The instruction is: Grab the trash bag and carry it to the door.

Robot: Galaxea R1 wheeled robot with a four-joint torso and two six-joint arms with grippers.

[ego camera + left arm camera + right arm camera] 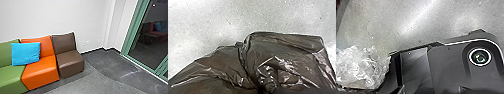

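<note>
A dark brown, glossy trash bag [288, 57] looms large and close in the left wrist view, its thin plastic creased and bunched at the lower middle. Pale speckled floor lies behind it. Whatever may be gripping the bag there is hidden by its folds. In the right wrist view, crumpled clear plastic [361, 68] sits beside the robot's own dark plate; what it belongs to is unclear. At the right of the head view stands a green-framed glass door or panel [150, 37].
Joined seats line the white wall: a green one [11, 77], an orange one [40, 72] and a brown one [70, 61]. A blue cushion [25, 53] leans on them. Grey floor [100, 83] runs from the seats to the glass, where dim seating with something blue shows.
</note>
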